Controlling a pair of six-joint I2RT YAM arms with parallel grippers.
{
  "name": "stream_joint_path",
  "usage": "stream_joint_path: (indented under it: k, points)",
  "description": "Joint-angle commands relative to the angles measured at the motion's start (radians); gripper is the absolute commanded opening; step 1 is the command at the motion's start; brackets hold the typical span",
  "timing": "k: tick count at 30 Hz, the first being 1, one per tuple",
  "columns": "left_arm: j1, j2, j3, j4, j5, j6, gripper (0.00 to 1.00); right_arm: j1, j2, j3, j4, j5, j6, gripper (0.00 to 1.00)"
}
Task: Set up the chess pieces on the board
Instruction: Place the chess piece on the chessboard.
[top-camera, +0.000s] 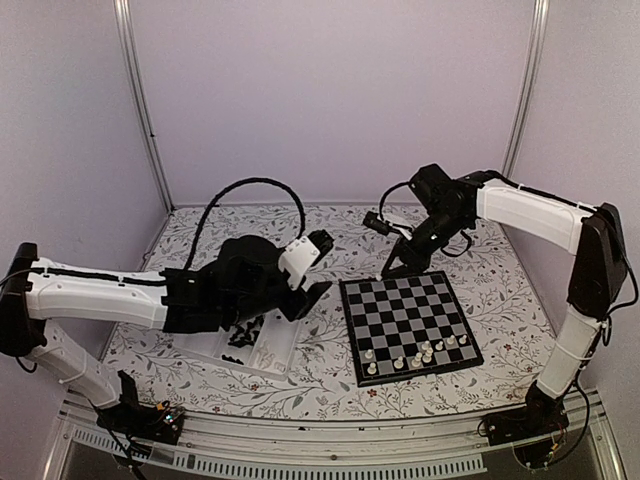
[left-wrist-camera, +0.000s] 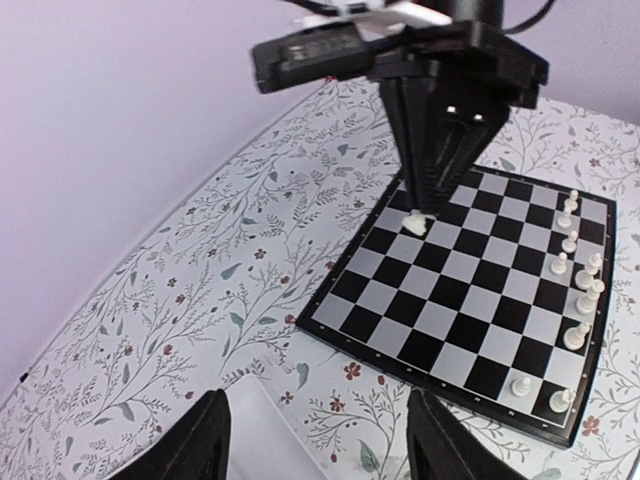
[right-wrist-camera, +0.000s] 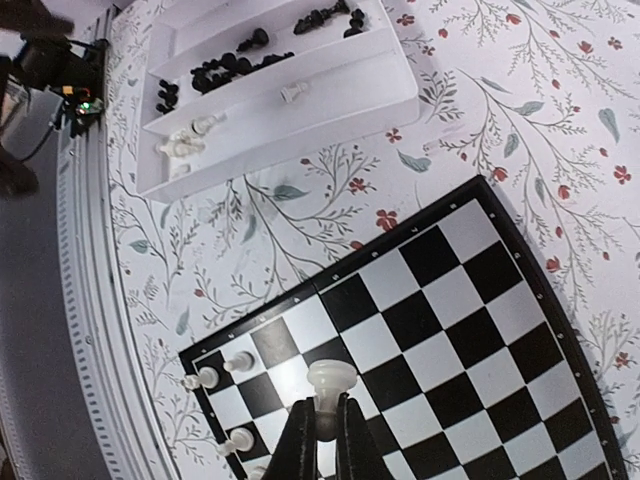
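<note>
The board (top-camera: 400, 310) lies right of centre, with several white chess pieces (top-camera: 425, 352) along its near rows. My right gripper (top-camera: 390, 268) hangs over the board's far left corner, shut on a white piece (right-wrist-camera: 330, 380) that it holds by the stem above the checks (right-wrist-camera: 450, 330). The left wrist view shows that held piece (left-wrist-camera: 415, 222) just over the board (left-wrist-camera: 450, 290). My left gripper (top-camera: 318, 268) is open and holds nothing, between the tray and the board; its fingers (left-wrist-camera: 205, 440) frame a tray corner.
A clear tray (top-camera: 280, 350) at the left front holds loose black and white pieces (right-wrist-camera: 225, 65) in its compartments (right-wrist-camera: 300, 130). Flowered cloth covers the table. Walls close in the back and both sides.
</note>
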Motion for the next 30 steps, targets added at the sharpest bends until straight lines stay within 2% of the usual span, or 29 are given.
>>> stream_joint_path:
  k: [1, 7, 12, 30]
  points:
    - [0.075, -0.107, -0.077, 0.006, -0.065, -0.076, 0.62, 0.051, -0.077, 0.001, -0.07, 0.174, -0.128, 0.0]
    - [0.184, -0.209, -0.138, 0.009, -0.059, -0.166, 0.62, 0.179, -0.108, -0.094, -0.097, 0.338, -0.198, 0.0]
    - [0.224, -0.246, -0.155, 0.004, -0.045, -0.186, 0.62, 0.245, -0.093, -0.146, -0.13, 0.398, -0.224, 0.0]
    - [0.23, -0.261, -0.171, -0.022, -0.05, -0.188, 0.62, 0.252, 0.004, -0.248, -0.2, 0.477, -0.244, 0.0]
